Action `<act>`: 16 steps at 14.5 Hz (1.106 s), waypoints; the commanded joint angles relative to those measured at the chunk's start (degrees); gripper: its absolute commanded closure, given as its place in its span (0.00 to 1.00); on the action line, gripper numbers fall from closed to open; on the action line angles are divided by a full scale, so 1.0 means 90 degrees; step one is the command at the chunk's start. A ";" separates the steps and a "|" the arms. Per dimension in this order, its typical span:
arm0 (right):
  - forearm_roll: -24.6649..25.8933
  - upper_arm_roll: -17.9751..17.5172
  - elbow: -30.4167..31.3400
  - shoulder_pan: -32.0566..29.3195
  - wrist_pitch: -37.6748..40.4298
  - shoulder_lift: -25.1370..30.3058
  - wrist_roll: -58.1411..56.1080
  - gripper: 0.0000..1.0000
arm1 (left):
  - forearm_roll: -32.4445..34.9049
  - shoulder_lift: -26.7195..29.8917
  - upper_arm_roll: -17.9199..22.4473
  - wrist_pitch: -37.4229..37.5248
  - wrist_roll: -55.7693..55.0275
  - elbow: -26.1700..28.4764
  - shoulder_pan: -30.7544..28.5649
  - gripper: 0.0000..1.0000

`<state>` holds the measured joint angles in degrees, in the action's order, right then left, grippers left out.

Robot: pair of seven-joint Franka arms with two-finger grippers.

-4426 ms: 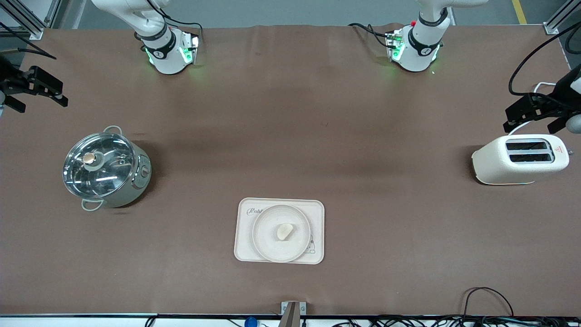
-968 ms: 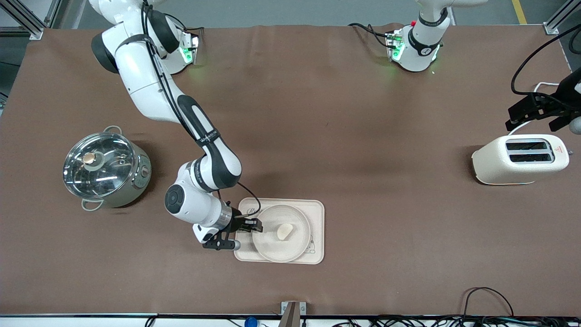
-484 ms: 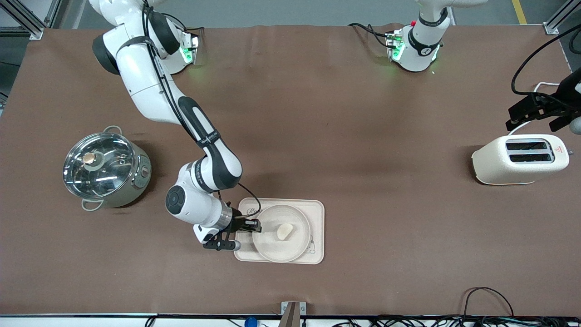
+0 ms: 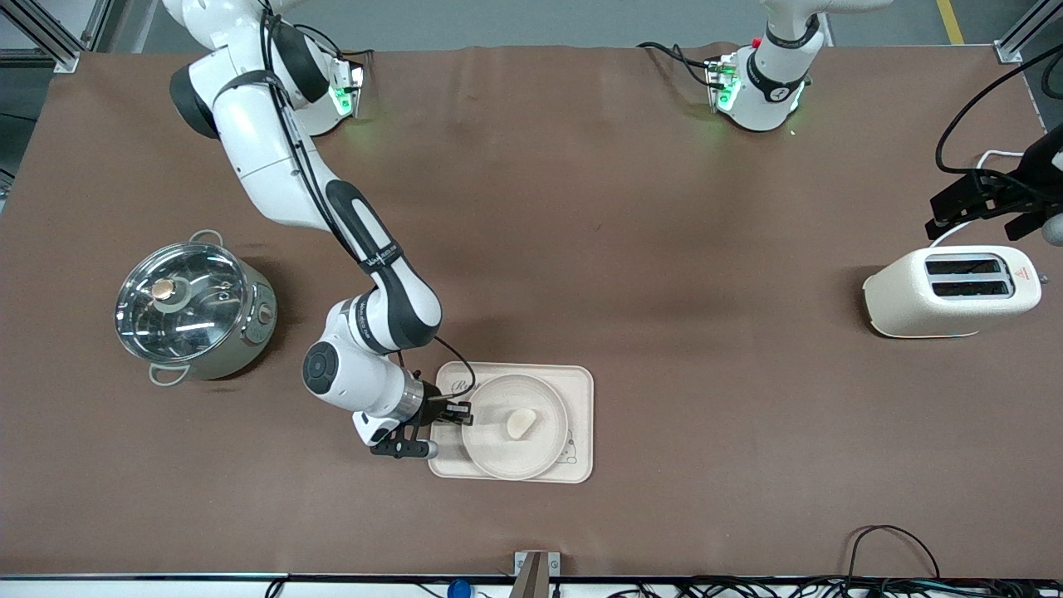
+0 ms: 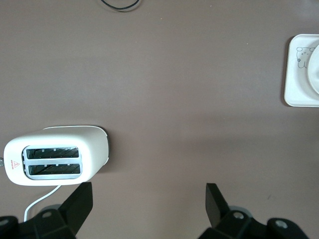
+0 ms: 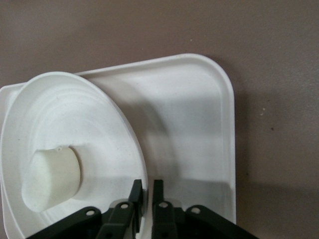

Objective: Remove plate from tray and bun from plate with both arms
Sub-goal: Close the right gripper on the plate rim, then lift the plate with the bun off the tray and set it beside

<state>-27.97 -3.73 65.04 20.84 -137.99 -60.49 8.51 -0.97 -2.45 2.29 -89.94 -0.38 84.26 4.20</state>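
The round cream plate (image 4: 497, 448) lies on the rectangular cream tray (image 4: 583, 384), with the small pale bun (image 4: 521, 423) on its middle. My right gripper (image 4: 459, 410) is at the plate's rim on the side toward the right arm's end, still closing on that rim. In the right wrist view the fingers (image 6: 137, 193) stand either side of the plate (image 6: 75, 114) rim, not yet pinching it; the bun (image 6: 52, 179) and tray (image 6: 194, 124) show there. My left gripper (image 4: 973, 208) waits open and empty over the left arm's end of the table, next to the toaster.
A steel pot with a glass lid (image 4: 193, 309) stands toward the right arm's end. A white toaster (image 4: 951, 292) stands at the left arm's end and shows in the left wrist view (image 5: 55, 159), as does the tray's corner (image 5: 299, 74).
The right arm came from the table's side to the plate. In the last second its fingers have been closing on the plate's rim. The left arm has not moved.
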 commanded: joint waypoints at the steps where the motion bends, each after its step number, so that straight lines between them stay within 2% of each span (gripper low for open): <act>1: -0.0095 -0.0074 -0.0166 -0.0060 0.0049 -0.0095 -0.0038 0.95 | 0.0030 -0.0040 -0.0030 0.0111 0.0061 -0.0124 -0.0046 0.00; 7: -0.0105 -0.0074 -0.0156 -0.0079 0.0185 0.0012 -0.0008 0.99 | 0.0030 -0.0040 -0.0030 0.0111 0.0061 -0.0124 -0.0046 0.00; 11: -0.0095 -0.0064 -0.0137 -0.0108 0.0595 0.0529 0.0001 0.99 | 0.0030 -0.0040 -0.0030 0.0111 0.0061 -0.0124 -0.0046 0.00; 13: -0.0086 -0.0035 -0.0068 -0.0137 0.1013 0.0821 0.0021 0.99 | 0.0030 -0.0040 -0.0030 0.0111 0.0061 -0.0124 -0.0046 0.00; 16: -0.0066 -0.0025 0.0223 -0.0255 0.2087 0.1407 0.0031 0.99 | 0.0030 -0.0040 -0.0030 0.0111 0.0061 -0.0124 -0.0037 0.00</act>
<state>-27.98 -3.49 62.21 19.76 -123.24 -52.92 8.58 -0.97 -2.46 2.30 -89.94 -0.37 84.24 4.19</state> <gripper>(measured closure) 0.956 0.000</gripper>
